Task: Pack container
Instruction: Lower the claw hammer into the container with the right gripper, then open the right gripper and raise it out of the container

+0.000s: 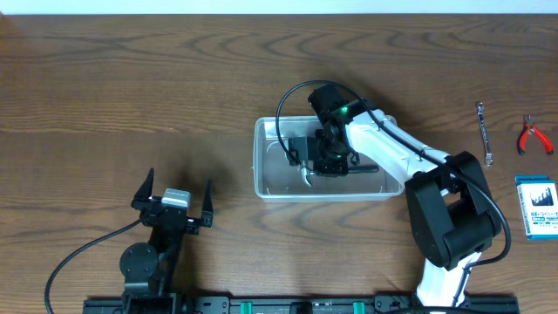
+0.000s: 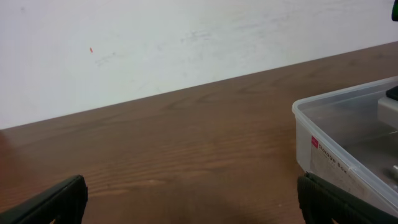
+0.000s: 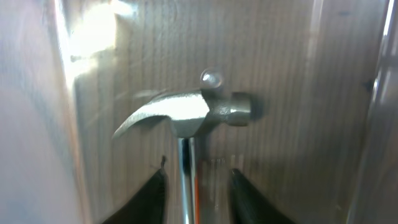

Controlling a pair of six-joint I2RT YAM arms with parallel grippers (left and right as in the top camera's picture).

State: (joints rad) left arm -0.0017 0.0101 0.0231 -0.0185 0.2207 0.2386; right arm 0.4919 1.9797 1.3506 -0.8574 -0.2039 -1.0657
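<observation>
Find the container [image 1: 258, 161] on the tabletop [image 1: 131, 78], slightly right of centre. Inside it, find a hammer [image 3: 186, 115] lying flat on the floor, head end toward the left. Directly above, within the container's walls, note the right gripper [image 3: 196, 180], one finger on either side of the hammer's handle. Nearer and well left of the container, find the left gripper [image 1: 179, 181], apart from everything else. Toward the right edge, spot a wrench [image 1: 484, 133], with pliers [image 1: 533, 135] just right of it and a small box [image 1: 536, 207] nearer than the pliers.

A dark wood-grain table [image 1: 131, 87] runs up to a plain white wall [image 2: 155, 37] behind it.
</observation>
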